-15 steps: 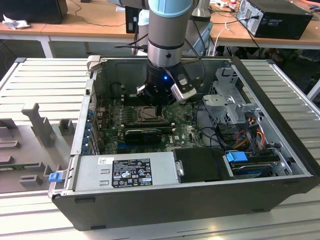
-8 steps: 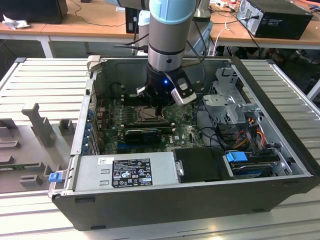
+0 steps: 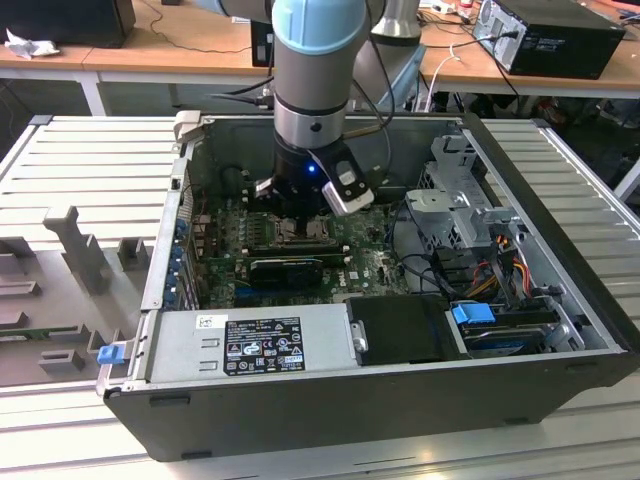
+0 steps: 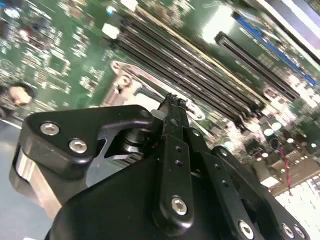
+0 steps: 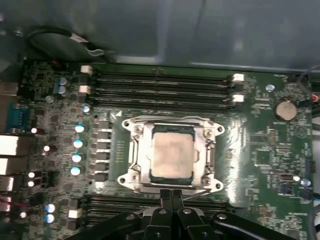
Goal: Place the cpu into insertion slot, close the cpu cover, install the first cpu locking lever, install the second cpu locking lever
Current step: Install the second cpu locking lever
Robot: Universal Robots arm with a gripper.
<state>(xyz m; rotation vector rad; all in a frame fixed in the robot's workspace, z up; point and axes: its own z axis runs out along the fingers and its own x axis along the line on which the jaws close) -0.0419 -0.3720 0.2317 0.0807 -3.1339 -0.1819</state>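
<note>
In the first wrist view the cpu (image 5: 171, 157) lies flat in the insertion slot (image 5: 125, 125) on the green motherboard, silvery top up. The cpu cover (image 5: 141, 156) lies down around it as a metal frame. My gripper (image 5: 171, 193) is shut, fingertips pressed together at the socket's edge, beside a thin wire lever (image 5: 206, 191). The second wrist view has the shut gripper (image 4: 173, 101) just over the socket's metal rim (image 4: 120, 80). From the exterior view the gripper (image 3: 300, 214) reaches down into the computer case over the socket (image 3: 303, 235).
Long black memory slots (image 5: 160, 85) run on both sides of the socket. A round coin battery (image 5: 285, 110) sits off to one side. The open case (image 3: 560, 190) walls in the board, with a power supply (image 3: 255, 340), drive cage (image 3: 455, 205) and cables (image 3: 505, 270) nearby.
</note>
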